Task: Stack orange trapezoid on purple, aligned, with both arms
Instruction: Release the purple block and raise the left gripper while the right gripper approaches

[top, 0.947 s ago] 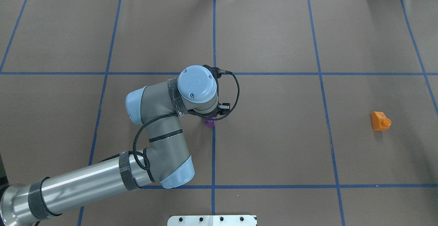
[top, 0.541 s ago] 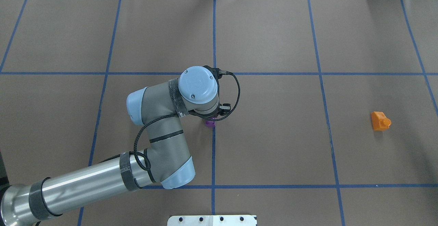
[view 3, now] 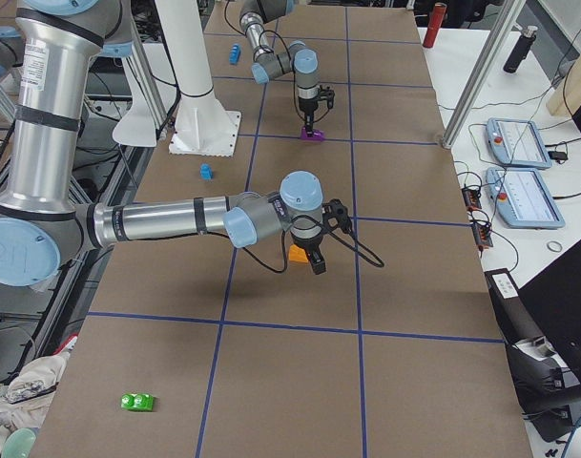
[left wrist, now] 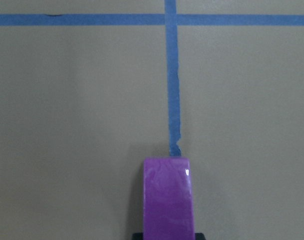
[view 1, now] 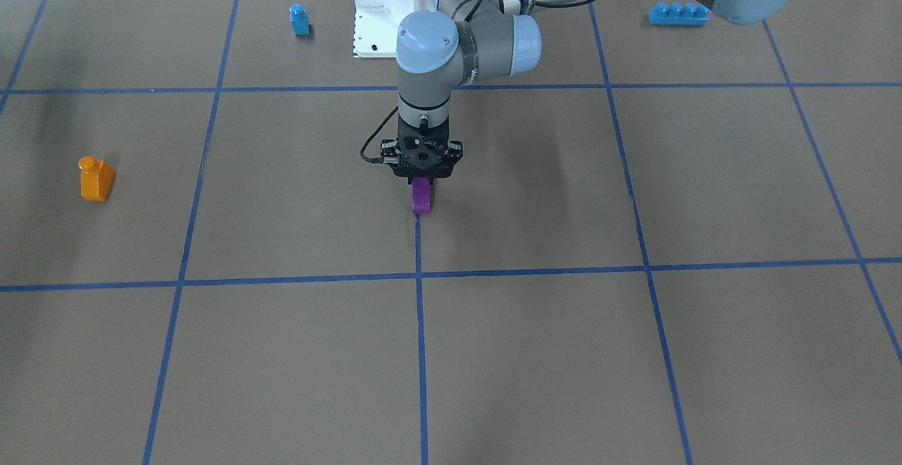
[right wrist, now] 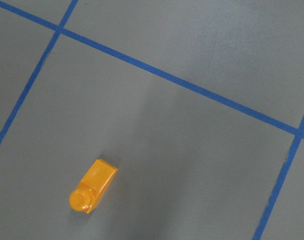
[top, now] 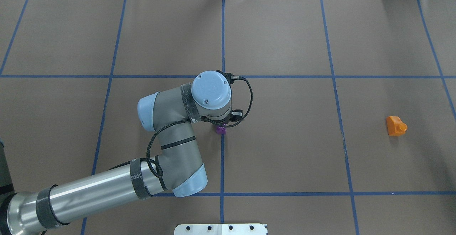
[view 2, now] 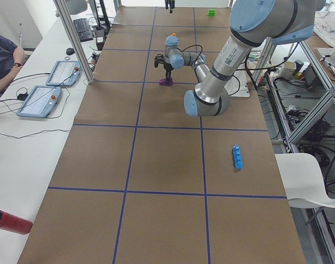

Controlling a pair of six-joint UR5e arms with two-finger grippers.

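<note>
The purple block is at the table's centre on a blue tape line, and it also shows in the overhead view. My left gripper points straight down and is shut on its top. In the left wrist view the purple block fills the bottom centre. I cannot tell whether its base touches the paper. The orange trapezoid lies alone far to my right, its stud pointing sideways. It also shows in the right wrist view. My right gripper hangs high above it; it is open.
A blue single-stud block and a long blue brick lie near the white base pedestal. A green block lies at the table's right end. An operator sits beside tablets at the far side.
My left wrist and gripper have shifted slightly to the right and toward the robot. The purple block moved with them. The orange trapezoid has not moved.
</note>
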